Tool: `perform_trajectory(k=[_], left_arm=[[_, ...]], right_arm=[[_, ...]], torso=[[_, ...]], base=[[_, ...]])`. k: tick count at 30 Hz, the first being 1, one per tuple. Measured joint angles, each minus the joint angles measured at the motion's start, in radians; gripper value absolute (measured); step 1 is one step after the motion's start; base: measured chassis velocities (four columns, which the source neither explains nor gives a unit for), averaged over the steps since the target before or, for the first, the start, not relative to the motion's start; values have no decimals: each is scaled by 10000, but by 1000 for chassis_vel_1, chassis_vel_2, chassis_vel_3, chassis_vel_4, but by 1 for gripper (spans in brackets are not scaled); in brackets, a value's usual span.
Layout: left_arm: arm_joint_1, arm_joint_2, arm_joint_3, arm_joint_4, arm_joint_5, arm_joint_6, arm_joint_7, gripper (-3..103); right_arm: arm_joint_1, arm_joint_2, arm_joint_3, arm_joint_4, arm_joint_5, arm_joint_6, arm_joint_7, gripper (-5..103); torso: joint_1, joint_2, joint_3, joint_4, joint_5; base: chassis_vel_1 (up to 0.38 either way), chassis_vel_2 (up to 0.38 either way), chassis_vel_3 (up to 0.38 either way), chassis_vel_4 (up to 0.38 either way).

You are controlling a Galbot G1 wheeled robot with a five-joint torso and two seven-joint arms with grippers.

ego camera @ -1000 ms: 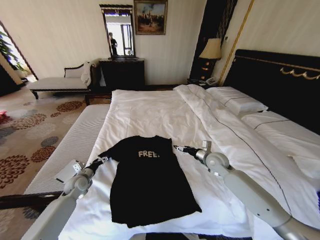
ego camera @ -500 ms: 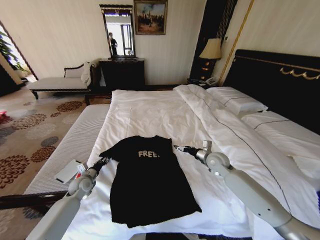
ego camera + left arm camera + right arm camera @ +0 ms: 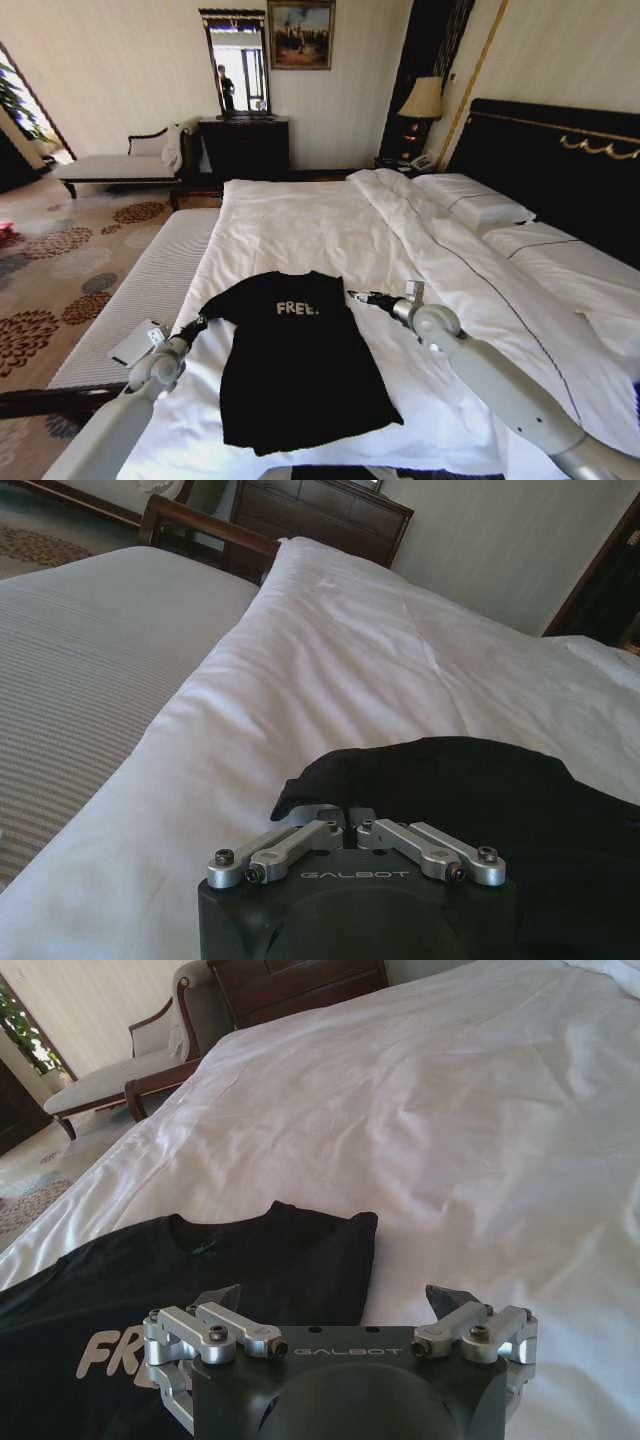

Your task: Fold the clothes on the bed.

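Between both grippers, on bed (image 3: 300,220): black T-shirt (image 3: 300,370), long axis running collar-far to hem-near. L gripper (image 3: 347,812) fingers pinched on left sleeve; R gripper (image 3: 340,1305) fingers spread, right sleeve just ahead.

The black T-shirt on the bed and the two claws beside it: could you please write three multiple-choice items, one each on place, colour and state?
1. Where does the T-shirt lie?
A. on the white bed
B. on the carpet
C. on the chaise

2. What colour is its "FREE!" lettering?
A. red
B. white
C. gold

3. How do the claws stand?
A. both open
B. left claw shut on the sleeve, right claw open
C. left open, right shut

Answers:
1 A, the shirt lies flat on the white sheet.
2 B, pale letters on black cloth.
3 B, the left wrist view shows fingers closed at the sleeve edge; the right wrist view shows them spread beside the other sleeve.
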Motion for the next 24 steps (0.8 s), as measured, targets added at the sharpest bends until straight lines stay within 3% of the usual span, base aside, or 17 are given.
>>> perform_trajectory(k=[14,24], left_arm=[[-54,567,330,-1878,498,432,-934,1],[-664,757,1231,-2006,691,608,-1241,1]], right_arm=[[-137,3,65,56,-232,17,-121,100],[-217,-140,179,191,-280,56,-145,100]], torso=[[0,0,0,0,1],[0,0,0,3,0]], base=[[0,0,0,0],[0,0,0,0]])
